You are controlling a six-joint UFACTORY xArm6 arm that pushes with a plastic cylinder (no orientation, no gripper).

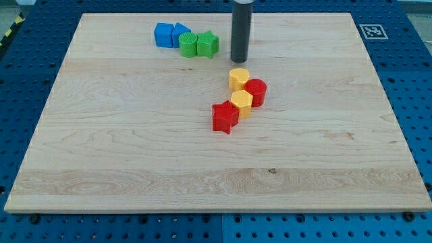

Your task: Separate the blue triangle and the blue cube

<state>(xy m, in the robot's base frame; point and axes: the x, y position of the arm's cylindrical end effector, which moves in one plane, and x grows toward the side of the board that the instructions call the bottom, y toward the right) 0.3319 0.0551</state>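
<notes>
Rod tip (240, 60) down on the wooden board (135, 148), near the top edge, a little right of centre. No jaws on this rig; tip bare, touching no block, nothing pressed against it.

Target pair at roughly 10 o'clock from board centre, 9 o'clock from tip: blue cube (163, 34) leftmost, blue triangle (179, 32) pressed against its right side. Touching, seam barely visible. Green cylinder (188, 44) tight on the triangle's lower right, green star (208, 44) next along, just beside tip at its 9 o'clock. The four form one row.

Second cluster at 6 o'clock from tip, apart from the row: upper yellow block (239, 78), red cylinder (256, 92), lower yellow block (241, 102), red star (225, 117). Not involved.

Judged approach: green blocks stand between tip and blues, so a straight push toward 9 o'clock would shove the whole row together. Better to circle along the row's 12 o'clock side, little room there before the board edge, or swing round below, then enter at the blue seam and push one blue clear; cube toward 9 o'clock looks easiest, open board there. Slow contact, off the seam line, to avoid dragging both.
</notes>
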